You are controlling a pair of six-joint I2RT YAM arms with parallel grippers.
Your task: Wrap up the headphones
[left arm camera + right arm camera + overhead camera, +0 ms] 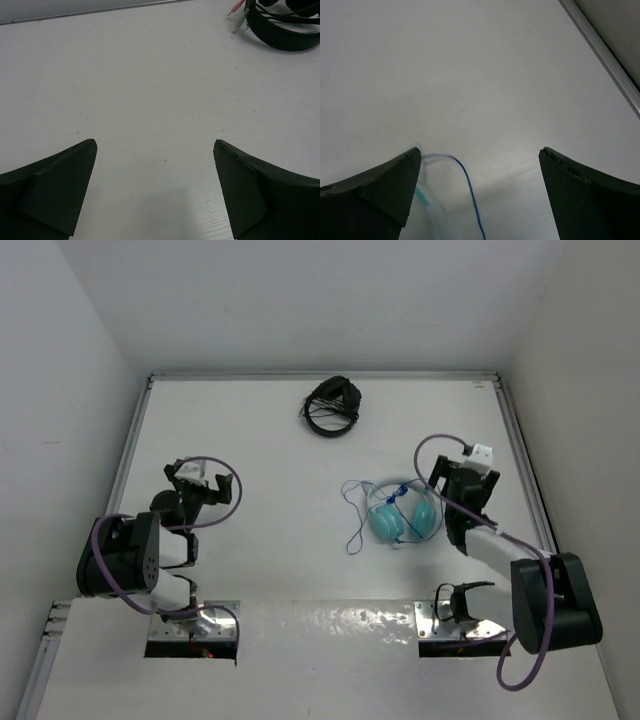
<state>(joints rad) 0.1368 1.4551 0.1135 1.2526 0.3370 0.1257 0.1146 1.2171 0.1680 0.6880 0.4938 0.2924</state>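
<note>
- Table (260, 440): white, walled on three sides; both arms sit low over it.
- Right gripper (480, 155): jaws spread wide, nothing held. It sits just beside the headphones (405, 515), likely lining up a first grasp.
- Left gripper (155, 145): also wide open and empty, well apart from the headphones, probably in reserve.
- Black headphones (280, 35): far ahead of the left gripper (not the target).
- Blue cable (470, 185): loose on the table, running under the right gripper's gap; wrapping not begun.

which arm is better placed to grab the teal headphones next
Right. The right gripper is open just beside the headphones, their blue cable in its wrist view. The left gripper, also open, sits far across the table, seeing only the black headphones.
</note>
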